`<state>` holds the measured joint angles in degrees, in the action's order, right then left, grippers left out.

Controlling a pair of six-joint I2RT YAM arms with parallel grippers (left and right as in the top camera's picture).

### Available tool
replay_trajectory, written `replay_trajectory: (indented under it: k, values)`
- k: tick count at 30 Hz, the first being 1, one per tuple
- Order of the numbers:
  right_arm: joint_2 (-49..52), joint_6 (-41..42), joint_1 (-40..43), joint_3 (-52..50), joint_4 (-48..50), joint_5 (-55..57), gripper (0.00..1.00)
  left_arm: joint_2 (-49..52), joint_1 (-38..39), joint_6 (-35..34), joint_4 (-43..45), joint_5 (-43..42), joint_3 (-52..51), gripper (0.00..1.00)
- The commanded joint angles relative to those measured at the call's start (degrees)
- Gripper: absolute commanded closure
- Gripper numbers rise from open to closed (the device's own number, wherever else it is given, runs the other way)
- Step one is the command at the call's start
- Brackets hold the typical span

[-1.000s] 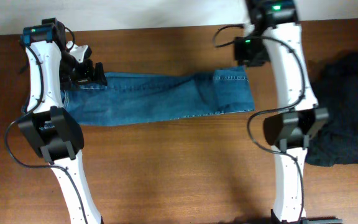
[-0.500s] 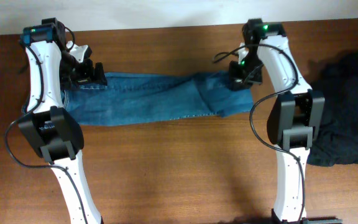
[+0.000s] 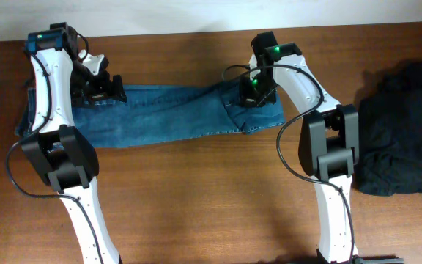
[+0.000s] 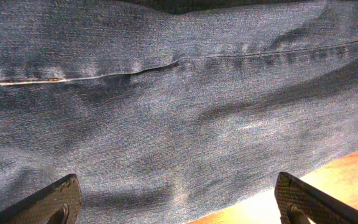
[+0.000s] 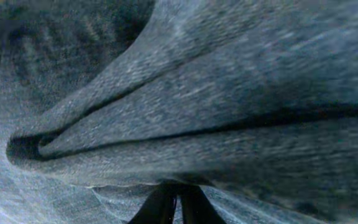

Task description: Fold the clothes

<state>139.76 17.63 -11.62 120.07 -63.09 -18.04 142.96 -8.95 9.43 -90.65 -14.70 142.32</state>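
Note:
The blue denim jeans (image 3: 167, 117) lie lengthwise across the far part of the table. Their right end is bunched up and pulled leftward. My right gripper (image 3: 252, 94) is shut on that end; in the right wrist view its dark fingers (image 5: 178, 202) pinch a raised fold of jeans (image 5: 197, 93). My left gripper (image 3: 113, 91) hovers open over the left end of the jeans. In the left wrist view its two fingertips (image 4: 61, 200) stand wide apart above flat denim (image 4: 166, 112) with a pale seam. The black garment (image 3: 405, 132) lies crumpled at the right.
The brown wooden table (image 3: 211, 198) runs under both arm bases. A strip of bare table (image 4: 353, 174) shows beside the denim's edge in the left wrist view. The pale wall edge (image 3: 160, 18) borders the table's far side.
The right gripper has shut on the jeans' right end and moved left with it, sliding the whole jeans left. The left arm has stayed still and open.

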Motion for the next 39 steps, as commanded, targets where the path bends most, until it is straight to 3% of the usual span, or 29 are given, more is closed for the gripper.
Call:
replay_trajectory:
  k: [1,8,15,32,36,39]
  values:
    - [-0.98,4.02,1.64,0.79,0.13,1.95,0.95,-0.42,0.17,0.74,0.24,-0.04,-1.64,0.01]
    - [-7.63,3.15,2.47,2.75,-3.37,2.6,0.94,-0.42,0.17,0.76,1.79,-0.02,-4.52,0.01]
    - [-8.85,2.36,2.45,1.66,-16.0,7.98,0.94,-0.42,0.17,0.74,2.84,-0.04,-4.74,0.01]
    - [-8.79,6.88,-3.04,-17.57,4.09,7.56,0.89,-0.42,0.17,0.74,2.8,-0.07,-4.76,0.01]
    - [-8.79,6.88,-3.04,-18.25,4.85,7.28,0.9,-0.42,0.17,0.74,2.8,-0.07,-4.76,0.01]
    - [-9.09,6.64,-2.69,-15.28,3.93,7.13,0.96,-0.42,0.17,0.74,2.78,-0.04,-4.76,0.01]
